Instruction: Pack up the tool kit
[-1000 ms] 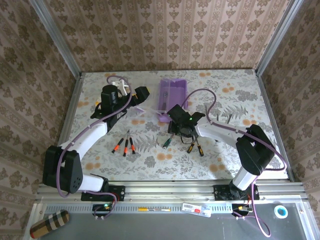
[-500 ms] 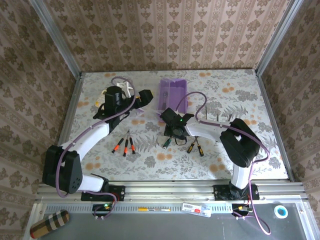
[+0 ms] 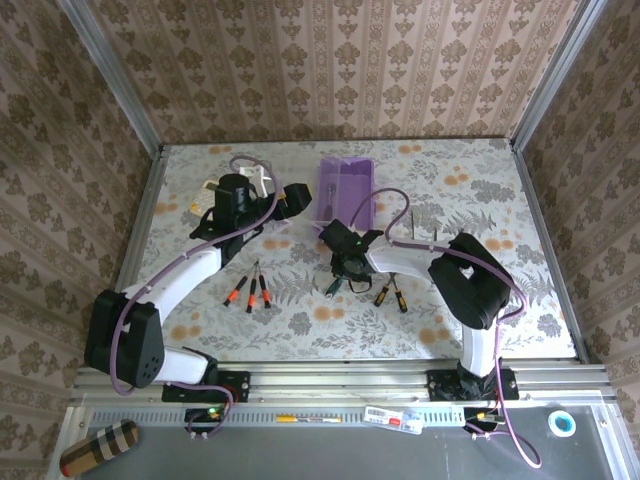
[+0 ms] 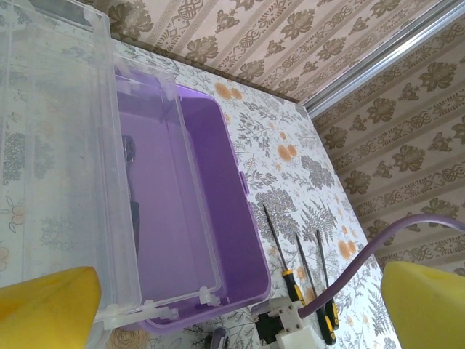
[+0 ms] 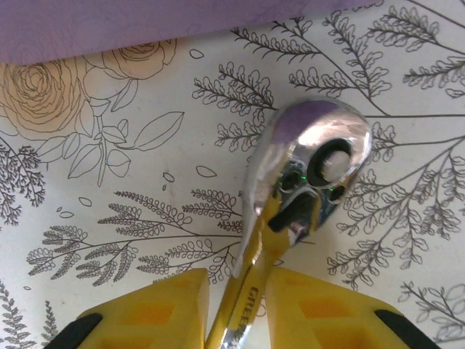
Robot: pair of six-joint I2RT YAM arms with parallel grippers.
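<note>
The purple case [image 3: 345, 190] lies open at the back middle of the table, its clear lid [image 4: 58, 167] swung to the left. A dark tool [image 4: 131, 182] lies inside the purple tray [image 4: 196, 218]. My left gripper [image 3: 287, 199] hovers at the lid side of the case, wide open [image 4: 240, 305] with nothing between its fingers. My right gripper [image 3: 345, 262] sits just in front of the case. In the right wrist view its yellow fingers [image 5: 152, 313] press both sides of a chrome ratchet wrench's [image 5: 305, 167] handle, and the wrench head lies on the table below the case edge [image 5: 145, 22].
Three orange-handled screwdrivers [image 3: 250, 290] lie front left. Yellow-and-black ones [image 3: 392, 292] lie beside the right gripper. Thin metal tools [image 3: 440, 235] rest further right. Metal rails edge the table, with wallpapered walls behind.
My right gripper has slid left toward the case front and closed in on the wrench handle. The left gripper has shifted a little right, closer to the case.
</note>
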